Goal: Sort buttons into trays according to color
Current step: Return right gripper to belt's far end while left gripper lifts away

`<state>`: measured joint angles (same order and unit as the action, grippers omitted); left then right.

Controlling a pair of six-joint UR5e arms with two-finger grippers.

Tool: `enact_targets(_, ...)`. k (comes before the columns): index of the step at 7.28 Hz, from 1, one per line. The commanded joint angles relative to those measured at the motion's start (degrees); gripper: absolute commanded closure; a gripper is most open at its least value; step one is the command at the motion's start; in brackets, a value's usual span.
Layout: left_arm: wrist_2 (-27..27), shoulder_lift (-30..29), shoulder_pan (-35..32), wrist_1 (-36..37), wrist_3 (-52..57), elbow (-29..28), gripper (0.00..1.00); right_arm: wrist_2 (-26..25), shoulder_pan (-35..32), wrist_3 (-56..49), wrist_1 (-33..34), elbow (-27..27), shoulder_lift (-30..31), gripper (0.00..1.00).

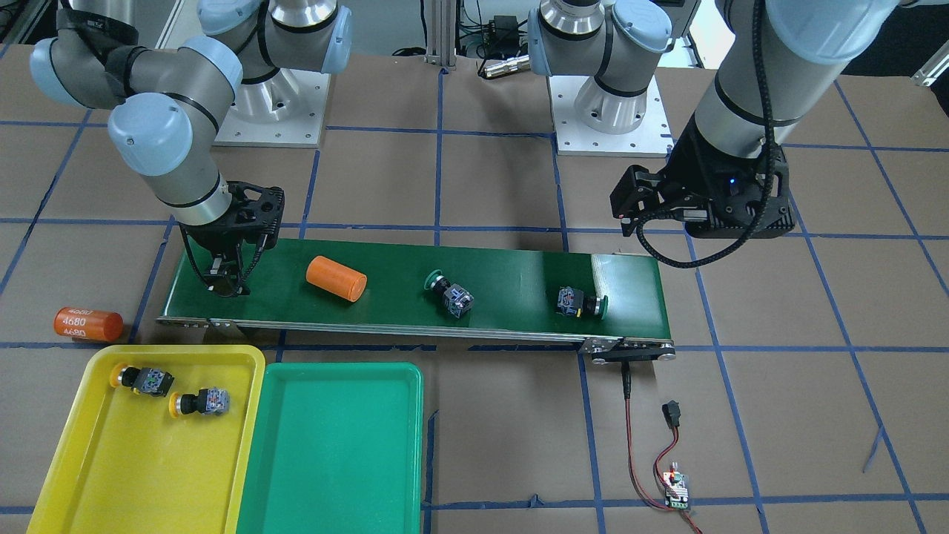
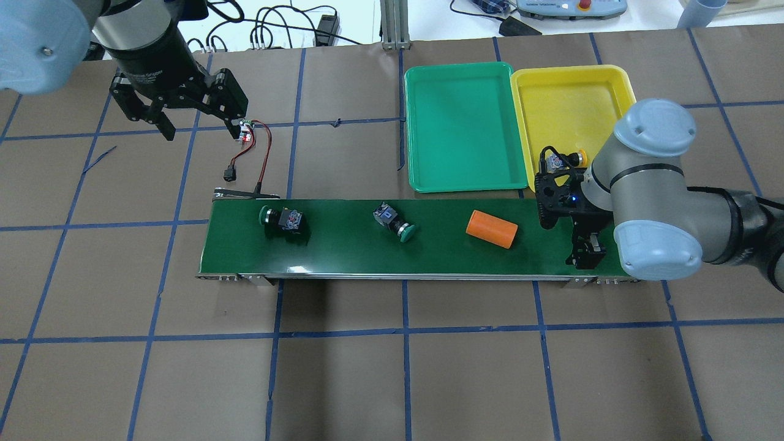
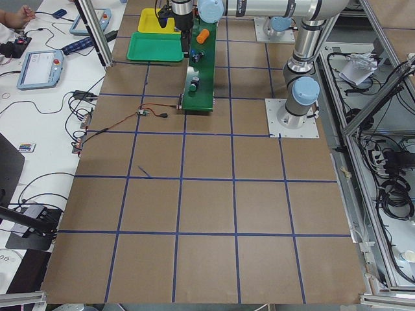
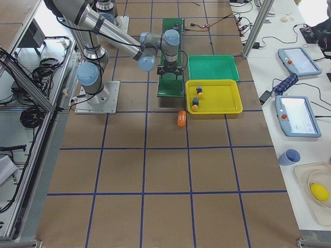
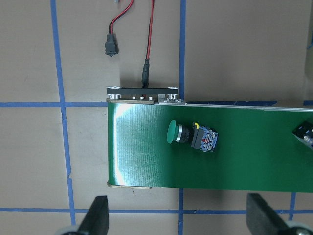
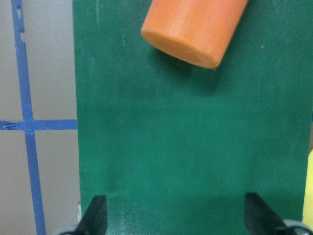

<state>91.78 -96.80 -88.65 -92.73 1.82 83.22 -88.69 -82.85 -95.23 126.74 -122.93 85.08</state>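
Two green-capped buttons lie on their sides on the dark-green belt (image 1: 511, 278): one near the middle (image 1: 450, 293) (image 2: 394, 222), the other toward the belt's motor end (image 1: 582, 302) (image 2: 282, 218) (image 5: 191, 136). Two yellow-capped buttons (image 1: 141, 380) (image 1: 200, 403) lie in the yellow tray (image 1: 141, 467) (image 2: 569, 98). The green tray (image 1: 334, 445) (image 2: 462, 125) beside it holds nothing. My right gripper (image 1: 228, 288) (image 6: 176, 215) is open, low over the belt's tray end, with only belt between its fingers. My left gripper (image 2: 201, 128) (image 5: 178, 215) hangs open, high beside the motor end.
An orange cylinder (image 1: 336, 278) (image 2: 491, 229) (image 6: 195, 27) lies on the belt just ahead of my right gripper. A second one marked 4680 (image 1: 87, 324) lies on the table by the yellow tray. A red-black cable and small circuit board (image 1: 676, 486) trail off the motor end.
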Motion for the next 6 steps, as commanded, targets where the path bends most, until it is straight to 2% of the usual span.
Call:
enact_targets(1, 0.32, -0.23, -0.03, -0.08, 0.2, -0.68, 0.0, 0.09, -0.03, 0.13, 0.0, 0.06, 0.0, 0.0)
enact_targets(6, 0.24, -0.05, -0.3, -0.17, 0.2, -0.77, 0.0, 0.53, -0.03, 0.22, 0.0, 0.06, -0.09, 0.0)
